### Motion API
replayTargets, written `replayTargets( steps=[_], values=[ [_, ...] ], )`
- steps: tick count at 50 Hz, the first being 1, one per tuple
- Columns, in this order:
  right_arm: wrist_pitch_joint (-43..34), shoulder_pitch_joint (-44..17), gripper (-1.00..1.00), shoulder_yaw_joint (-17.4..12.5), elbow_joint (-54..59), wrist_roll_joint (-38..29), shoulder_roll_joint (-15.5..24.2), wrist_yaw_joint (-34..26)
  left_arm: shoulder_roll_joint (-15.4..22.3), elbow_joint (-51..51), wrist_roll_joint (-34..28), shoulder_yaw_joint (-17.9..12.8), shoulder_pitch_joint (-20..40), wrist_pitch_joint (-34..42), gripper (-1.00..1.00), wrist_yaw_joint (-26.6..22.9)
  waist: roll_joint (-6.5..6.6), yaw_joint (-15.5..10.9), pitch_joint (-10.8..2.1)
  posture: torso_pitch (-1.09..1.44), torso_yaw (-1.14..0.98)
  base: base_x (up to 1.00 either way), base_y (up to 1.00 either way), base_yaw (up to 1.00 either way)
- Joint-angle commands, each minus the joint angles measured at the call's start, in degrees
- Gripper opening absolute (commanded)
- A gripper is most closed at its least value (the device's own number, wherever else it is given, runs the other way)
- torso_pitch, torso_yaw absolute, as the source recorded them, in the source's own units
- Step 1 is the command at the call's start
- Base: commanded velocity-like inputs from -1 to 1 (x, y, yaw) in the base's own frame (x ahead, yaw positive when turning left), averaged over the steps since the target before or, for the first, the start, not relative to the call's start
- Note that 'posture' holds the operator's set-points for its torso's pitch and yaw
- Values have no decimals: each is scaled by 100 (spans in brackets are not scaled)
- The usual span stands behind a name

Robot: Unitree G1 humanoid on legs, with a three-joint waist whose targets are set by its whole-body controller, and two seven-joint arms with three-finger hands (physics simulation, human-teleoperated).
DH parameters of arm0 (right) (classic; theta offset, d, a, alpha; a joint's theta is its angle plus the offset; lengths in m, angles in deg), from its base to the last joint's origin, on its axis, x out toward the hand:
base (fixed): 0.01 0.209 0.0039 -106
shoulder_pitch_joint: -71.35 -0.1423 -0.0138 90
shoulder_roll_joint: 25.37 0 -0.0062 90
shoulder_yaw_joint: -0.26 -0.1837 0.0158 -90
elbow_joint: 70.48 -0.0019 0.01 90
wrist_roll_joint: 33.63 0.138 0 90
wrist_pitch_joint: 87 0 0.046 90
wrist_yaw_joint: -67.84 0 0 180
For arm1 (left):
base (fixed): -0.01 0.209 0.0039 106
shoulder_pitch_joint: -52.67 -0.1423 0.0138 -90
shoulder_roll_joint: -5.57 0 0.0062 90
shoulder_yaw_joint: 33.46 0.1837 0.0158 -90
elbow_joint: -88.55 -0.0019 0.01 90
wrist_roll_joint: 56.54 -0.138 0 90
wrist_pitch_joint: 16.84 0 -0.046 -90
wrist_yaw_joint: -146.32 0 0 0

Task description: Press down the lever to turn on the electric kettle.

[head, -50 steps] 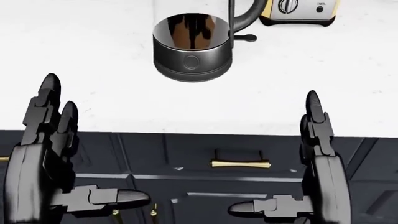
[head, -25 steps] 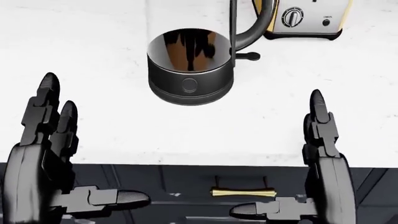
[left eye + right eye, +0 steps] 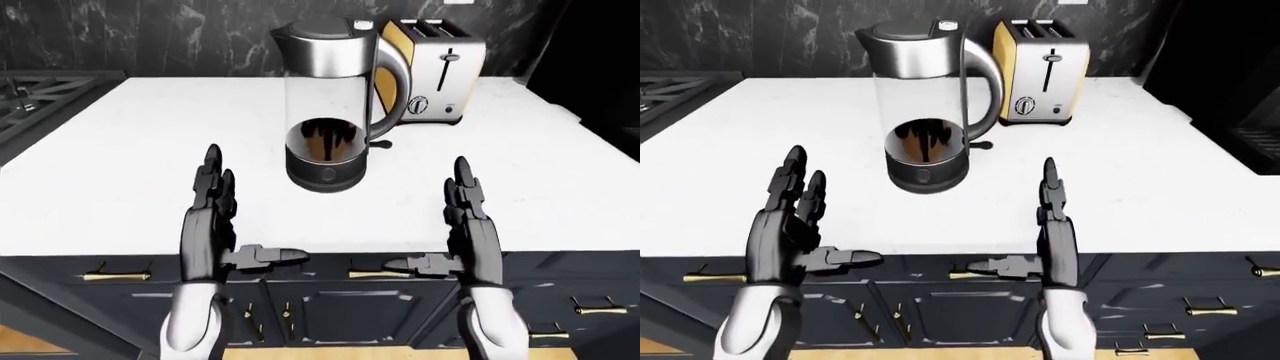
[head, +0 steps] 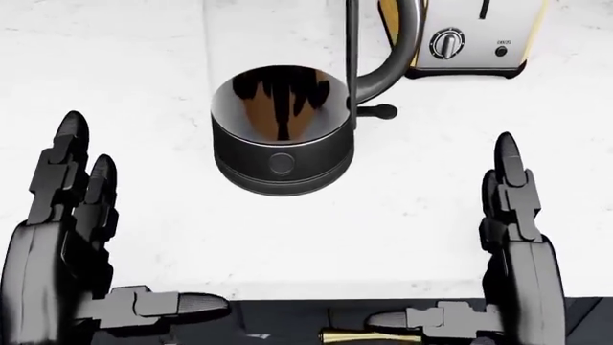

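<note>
The electric kettle has a glass body, a steel lid and a black base, and stands upright on the white counter. Its lever is a small black knob at the foot of the handle, on the kettle's right side, also seen as the lever in the left-eye view. My left hand and right hand are raised over the counter's near edge, fingers straight up and thumbs pointing inward. Both are open and empty. They flank the kettle, well short of it.
A steel and yellow toaster stands just right of the kettle, further up the view. A stove grate lies at the far left. Dark cabinets with brass handles run below the counter. A black marble wall closes the top.
The whole head view has shifted: kettle, toaster and counter edge have slid down the picture and look larger, so the camera has moved closer. Both hands keep their open pose.
</note>
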State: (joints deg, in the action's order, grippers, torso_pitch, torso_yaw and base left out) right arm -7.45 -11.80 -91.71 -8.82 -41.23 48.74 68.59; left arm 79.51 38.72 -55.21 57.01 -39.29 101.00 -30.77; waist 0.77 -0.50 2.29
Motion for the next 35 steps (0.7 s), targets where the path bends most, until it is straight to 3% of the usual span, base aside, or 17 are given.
replayTargets(
  steps=[1, 3, 6, 7, 9, 15, 17, 18, 19, 21, 24, 26, 27, 28, 30, 31, 35],
  values=[
    [78, -86, 100, -58, -151, 14, 27, 3, -8, 212, 26, 24, 97, -165, 100, -24, 3, -3, -16, 0, 0, 16, 0, 0],
    [65, -69, 100, -60, -189, 17, 21, 3, -9, 208, 21, 29, 86, -185, 100, -24, -169, -24, -11, 0, 0, 14, 0, 0],
    [44, -48, 100, -73, -245, 26, 18, 1, -10, 229, 16, 38, 71, -180, 100, -22, -570, 8, -84, 0, 0, 15, 0, 0],
    [43, -47, 100, -73, -249, 24, 18, 1, -9, 234, 18, 38, 71, -176, 100, -23, -333, 49, -33, 0, 0, 16, 0, 0],
    [52, -55, 100, -80, -233, 29, 20, -1, -9, 244, 26, 24, 78, -162, 100, -24, -395, 42, -50, 0, 0, 14, 0, 0],
    [10, -2, 100, -41, -325, -4, 2, 12, -11, 269, 22, 33, 70, -154, 100, -18, -34, 54, 24, 0, 0, 15, 0, 0],
    [3, 15, 100, -34, -352, -8, -1, 14, -9, 261, 26, 26, 85, -148, 100, -20, 232, 80, -9, 0, 0, 15, 0, 0],
    [-3, 22, 100, -28, -364, -9, -4, 14, -9, 272, 27, 23, 83, -140, 100, -18, 453, 69, -106, 0, 0, 16, 0, 0],
    [-6, 25, 100, -25, -371, -7, -4, 13, -9, 266, 28, 22, 85, -143, 100, -18, 248, -18, -63, 0, 0, 15, 0, 0],
    [-14, 31, 100, -33, -387, 2, -6, 14, -8, 245, 28, 18, 92, -157, 100, -19, 273, 9, -15, 0, 0, 16, 0, 0],
    [10, 14, 100, -39, -349, -6, -3, 32, -8, 221, 32, 14, 89, -186, 100, -20, 130, -2, -62, 0, 0, 15, 0, 0],
    [42, -12, 100, -66, -299, 22, 6, 25, -6, 231, 40, 4, 95, -170, 100, -21, 20, -3, -6, 0, 0, 12, 0, 0],
    [56, -24, 100, -62, -280, 12, 8, 29, -5, 220, 41, 1, 97, -176, 100, -23, -83, -17, 38, 0, 0, 0, 0, 0],
    [56, -25, 100, -57, -280, 8, 7, 31, -4, 219, 43, -4, 102, -173, 100, -22, -138, -45, -21, 0, 0, 0, 0, 0],
    [60, -27, 100, -60, -275, 11, 2, 41, -5, 208, 41, -3, 100, -186, 100, -22, -439, -94, -101, 0, 0, 0, 0, 0],
    [42, -21, 100, -54, -316, 10, 2, 38, -5, 187, 43, -4, 99, -203, 100, -24, -273, -92, -39, 0, 0, 0, 0, 0],
    [-35, -30, 100, -83, -419, 24, 10, 28, -4, 191, 49, -11, 100, -198, 100, -23, -188, -55, -153, 0, 0, 0, 0, 0]
  ],
)
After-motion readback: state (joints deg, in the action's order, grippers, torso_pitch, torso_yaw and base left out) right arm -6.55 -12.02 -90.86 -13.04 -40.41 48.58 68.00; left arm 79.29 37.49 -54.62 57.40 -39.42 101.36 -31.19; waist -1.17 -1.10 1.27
